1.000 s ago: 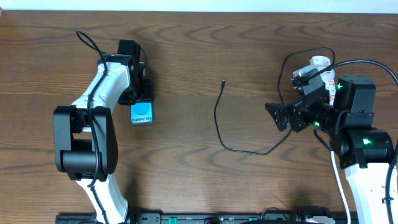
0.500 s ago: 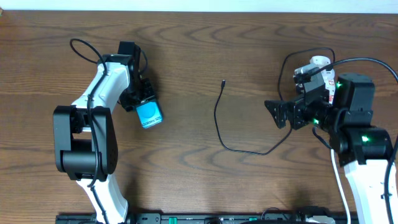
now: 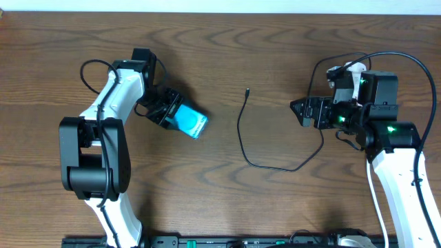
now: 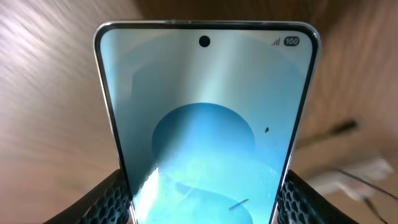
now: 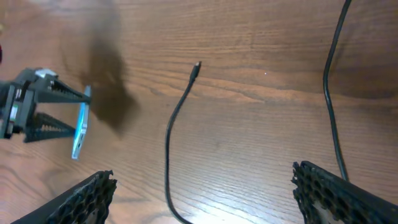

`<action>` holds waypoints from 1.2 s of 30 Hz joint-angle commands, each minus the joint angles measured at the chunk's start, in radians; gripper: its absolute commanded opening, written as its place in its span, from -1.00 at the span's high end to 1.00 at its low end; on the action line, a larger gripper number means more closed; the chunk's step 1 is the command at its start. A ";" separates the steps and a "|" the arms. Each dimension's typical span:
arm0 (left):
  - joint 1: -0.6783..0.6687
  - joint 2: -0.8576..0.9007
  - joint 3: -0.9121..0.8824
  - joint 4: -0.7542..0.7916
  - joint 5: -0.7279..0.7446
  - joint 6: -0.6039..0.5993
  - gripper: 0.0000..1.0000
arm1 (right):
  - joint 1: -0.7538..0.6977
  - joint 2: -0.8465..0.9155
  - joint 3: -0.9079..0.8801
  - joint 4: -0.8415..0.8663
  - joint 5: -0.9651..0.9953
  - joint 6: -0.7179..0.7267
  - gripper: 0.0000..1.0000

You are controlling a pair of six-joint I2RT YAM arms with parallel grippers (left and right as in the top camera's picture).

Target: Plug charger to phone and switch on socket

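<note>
My left gripper [image 3: 164, 110] is shut on the phone [image 3: 189, 122], gripping its two long edges. The cyan screen fills the left wrist view [image 4: 205, 124], and the phone is held off the table, turned toward the right. It shows edge-on in the right wrist view [image 5: 79, 129]. The charger's thin black cable [image 3: 242, 134] curves across the table's middle, its connector tip [image 3: 247, 91] free at the far end; the tip also shows in the right wrist view [image 5: 196, 67]. My right gripper [image 3: 300, 112] is open and empty, above the table right of the cable. The socket [image 3: 346, 69] is mostly hidden behind the right arm.
The table's far edge [image 3: 220, 9] runs along the top. A black rail [image 3: 227, 242] lies at the near edge. Black arm cables [image 3: 393, 58] loop over the right arm.
My left gripper has swung the phone to the right and rotated it, from pointing down to pointing right. My right gripper has shifted slightly left and up.
</note>
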 commanded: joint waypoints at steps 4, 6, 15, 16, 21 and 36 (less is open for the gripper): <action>-0.001 -0.023 0.024 -0.002 0.438 -0.166 0.86 | 0.000 0.008 0.021 0.016 -0.006 0.141 -0.82; -0.001 -0.023 0.024 -0.003 0.511 -0.166 0.86 | 0.000 0.009 0.021 0.017 -0.006 0.142 -0.82; -0.002 -0.023 0.024 -0.003 0.742 -0.166 0.86 | 0.001 0.009 0.021 0.018 -0.027 0.144 -0.98; -0.002 -0.023 0.025 -0.003 0.741 -0.166 0.85 | 0.001 0.009 0.021 0.018 -0.028 0.144 -0.99; -0.003 -0.023 0.024 -0.003 0.637 -0.166 0.86 | 0.006 0.014 0.020 0.053 -0.042 0.145 -0.99; -0.105 -0.023 0.024 0.003 0.056 -0.353 0.86 | 0.368 0.325 0.020 0.392 -0.024 0.561 -0.11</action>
